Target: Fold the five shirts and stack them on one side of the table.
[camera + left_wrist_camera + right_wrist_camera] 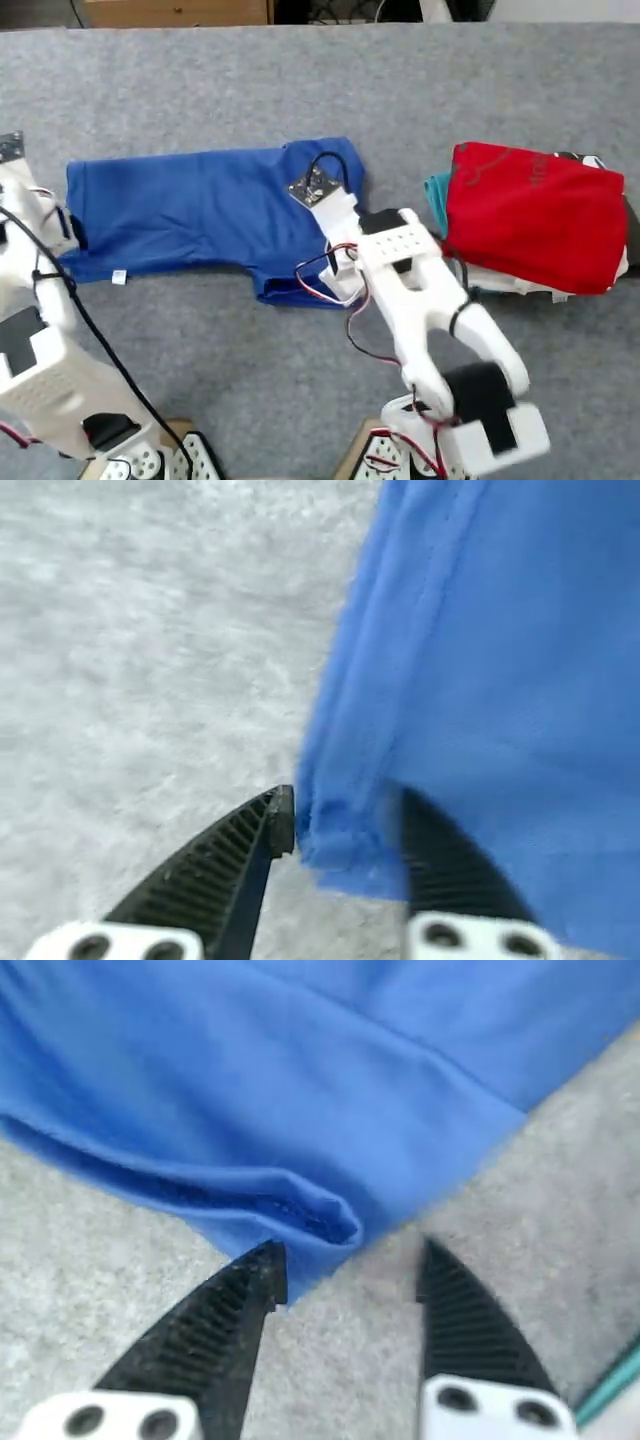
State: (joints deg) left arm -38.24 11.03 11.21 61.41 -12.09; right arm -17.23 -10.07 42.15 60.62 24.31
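Observation:
A blue shirt (pixel 200 210) lies spread flat on the grey table, left of centre. My left gripper (pixel 72 232) stands at its left edge, open, with the folded hem of the blue shirt (pixel 480 660) lying between the fingers (pixel 262 830). My right gripper (pixel 335 275) hangs low over the shirt's near right corner, open, and the rolled corner of the blue shirt (pixel 300 1210) touches one fingertip (pixel 262 1270). A stack of folded shirts sits at the right, a red shirt (pixel 535 215) on top.
Teal (pixel 437 190), white (pixel 500 282) and dark layers peek out under the red shirt. A strip of the teal cloth (pixel 615 1385) lies close to my right gripper. The grey table (pixel 250 370) is bare in front of the blue shirt.

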